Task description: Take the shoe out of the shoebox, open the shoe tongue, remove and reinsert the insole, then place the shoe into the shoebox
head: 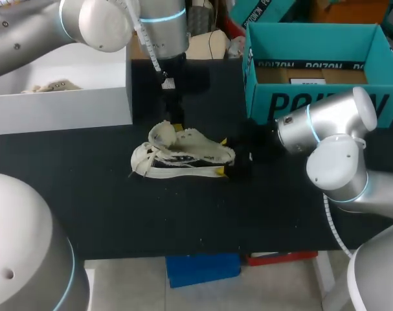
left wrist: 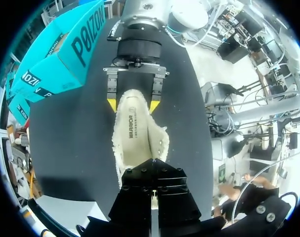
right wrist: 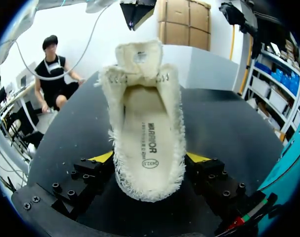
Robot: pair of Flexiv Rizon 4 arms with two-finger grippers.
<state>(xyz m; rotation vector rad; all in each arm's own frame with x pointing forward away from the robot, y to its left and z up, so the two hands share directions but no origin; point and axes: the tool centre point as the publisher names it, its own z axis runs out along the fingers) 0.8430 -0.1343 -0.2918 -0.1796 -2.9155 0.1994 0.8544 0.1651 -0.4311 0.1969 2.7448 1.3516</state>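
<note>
Head view: the shoe (head: 183,155) lies on the table (head: 118,214), outside the teal shoebox (head: 313,103), with its heel in the right gripper (head: 222,155). Left wrist view: the left gripper (left wrist: 152,170) hangs above the toe end, its 2 fingers seemingly pressed together, empty. Right wrist view: both yellow tips (right wrist: 103,157) clamp the heel's sides.

Shoe (head: 183,154) on table (head: 118,214), left of shoebox (head: 319,65)

The black-topped bench (head: 118,207) carries three things. A cream shoe (head: 183,155) lies on its sole near the middle. An open teal shoebox (head: 313,103) stands at the far right corner, and a white box (head: 60,107) at the far left.
</note>
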